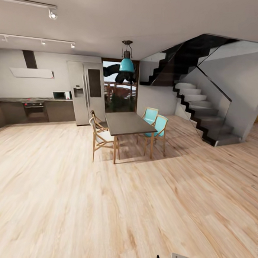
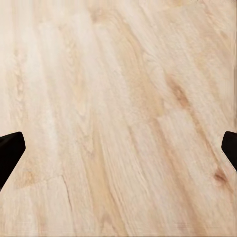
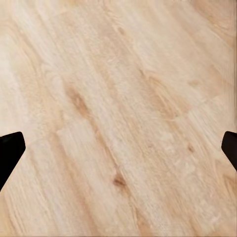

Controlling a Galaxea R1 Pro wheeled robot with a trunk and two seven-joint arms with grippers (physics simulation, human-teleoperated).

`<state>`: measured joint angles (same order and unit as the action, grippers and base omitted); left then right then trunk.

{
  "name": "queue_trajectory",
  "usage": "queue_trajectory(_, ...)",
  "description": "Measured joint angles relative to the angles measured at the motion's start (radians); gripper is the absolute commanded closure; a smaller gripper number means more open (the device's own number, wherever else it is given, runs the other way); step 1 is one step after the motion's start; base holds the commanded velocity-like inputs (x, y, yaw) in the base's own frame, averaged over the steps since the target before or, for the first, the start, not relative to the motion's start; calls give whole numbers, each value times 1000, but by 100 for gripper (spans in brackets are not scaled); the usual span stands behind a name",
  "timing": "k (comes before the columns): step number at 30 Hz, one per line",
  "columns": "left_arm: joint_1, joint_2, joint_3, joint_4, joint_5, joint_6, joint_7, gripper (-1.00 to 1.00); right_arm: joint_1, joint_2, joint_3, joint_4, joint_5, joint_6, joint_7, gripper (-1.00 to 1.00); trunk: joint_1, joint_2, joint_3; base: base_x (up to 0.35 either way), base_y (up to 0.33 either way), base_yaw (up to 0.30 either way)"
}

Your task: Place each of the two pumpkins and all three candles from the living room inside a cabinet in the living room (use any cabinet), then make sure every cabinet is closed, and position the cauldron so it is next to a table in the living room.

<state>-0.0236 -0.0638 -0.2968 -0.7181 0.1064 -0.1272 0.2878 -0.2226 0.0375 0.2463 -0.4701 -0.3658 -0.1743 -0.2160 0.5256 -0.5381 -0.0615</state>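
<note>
Both sets of jaws are spread wide with nothing in them, left gripper (image 2: 118,148) and right gripper (image 3: 118,148) just hanging over plank floor (image 1: 67,201). Further out: dining table (image 1: 129,123), chairs (image 1: 100,137), fridge (image 1: 85,92), stairs (image 1: 204,113).

view: dining table (image 1: 130,123), 4 chairs | kitchen behind | floor (image 1: 104,202): light wood planks

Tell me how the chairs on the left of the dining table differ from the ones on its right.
The left chairs have one pale cream seat, one dark seat and open wooden backs; the right chairs have turquoise seats and backs. From the head view, the left chairs show mostly their backs, while the right chairs face the camera more. Both pairs have light wooden legs and stand on the plank floor, drawn up to the dark-topped dining table.
</note>
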Motion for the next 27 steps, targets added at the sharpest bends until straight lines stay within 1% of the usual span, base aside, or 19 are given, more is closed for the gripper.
queue_trajectory(27, 0, 0, 0, 0, 0, 0, -1, -100, 0, 0, 0, 0, 0, 0, 1, -100, 0, 0, -30, 310, 0, -218)
